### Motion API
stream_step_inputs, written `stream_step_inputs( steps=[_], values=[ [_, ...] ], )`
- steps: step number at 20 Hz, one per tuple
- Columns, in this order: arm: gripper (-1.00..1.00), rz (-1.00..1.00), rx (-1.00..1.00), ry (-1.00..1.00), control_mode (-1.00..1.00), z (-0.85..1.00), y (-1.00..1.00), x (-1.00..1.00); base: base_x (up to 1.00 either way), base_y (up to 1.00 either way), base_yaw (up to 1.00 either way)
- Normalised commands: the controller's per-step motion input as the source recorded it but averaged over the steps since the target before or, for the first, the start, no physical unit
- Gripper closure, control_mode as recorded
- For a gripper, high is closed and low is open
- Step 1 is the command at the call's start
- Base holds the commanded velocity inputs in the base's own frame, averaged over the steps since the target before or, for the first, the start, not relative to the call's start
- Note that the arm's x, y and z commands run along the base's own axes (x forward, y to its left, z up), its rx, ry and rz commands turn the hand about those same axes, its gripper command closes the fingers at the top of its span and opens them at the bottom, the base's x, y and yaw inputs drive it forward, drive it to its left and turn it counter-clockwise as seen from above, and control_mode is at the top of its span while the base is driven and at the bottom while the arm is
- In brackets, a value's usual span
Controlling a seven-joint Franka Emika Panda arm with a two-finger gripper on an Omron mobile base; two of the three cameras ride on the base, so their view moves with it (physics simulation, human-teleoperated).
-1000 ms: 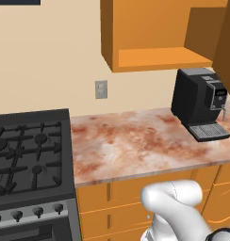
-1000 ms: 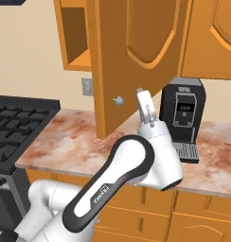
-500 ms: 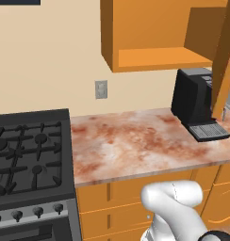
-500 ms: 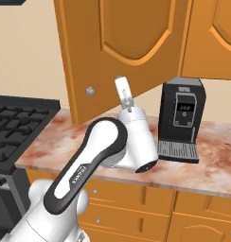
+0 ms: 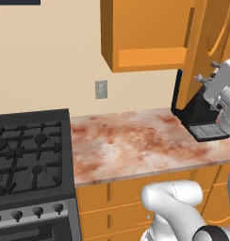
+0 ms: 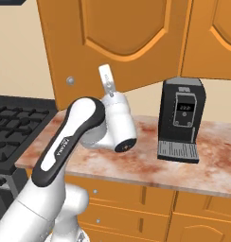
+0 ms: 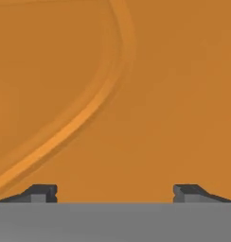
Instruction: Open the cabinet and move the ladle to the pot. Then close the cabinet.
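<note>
The cabinet (image 6: 122, 38) door hangs partly open above the counter (image 6: 150, 163), its silver knob (image 6: 70, 81) at the lower left corner. The end effector (image 7: 115, 191) faces the door's arched panel up close, fingers spread wide and empty (nothing between them). A black coffee machine (image 6: 180, 119) stands on the counter beside the arm.

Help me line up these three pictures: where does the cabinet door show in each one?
Left base view: the cabinet door stands at the upper right, seen nearly edge-on, in front of the coffee machine.
Right base view: it spans the upper middle, arched panel facing the camera, knob at lower left.
Hand view: its orange panel lies beyond the open end effector.
Shared landmark: the door's arched panel moulding.
</note>
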Motion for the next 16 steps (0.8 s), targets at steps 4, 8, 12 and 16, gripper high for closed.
stream_step_inputs(
  steps=[4, 8, 12, 16],
  values=[
    [-1.00, 0.00, 0.00, 0.13, -1.00, 0.01, 0.47, 0.58, 0.00, 0.00, 0.00],
    [-1.00, 0.00, 0.00, 0.15, -1.00, 0.12, 0.35, 0.60, 0.00, 0.00, 0.00],
    [-1.00, 0.00, 0.00, 0.16, -1.00, 0.09, 0.34, 0.59, 0.00, 0.00, 0.00],
    [-1.00, 0.00, 0.00, 0.10, -1.00, 0.00, 0.37, 0.60, 0.00, 0.00, 0.00]
  ],
)
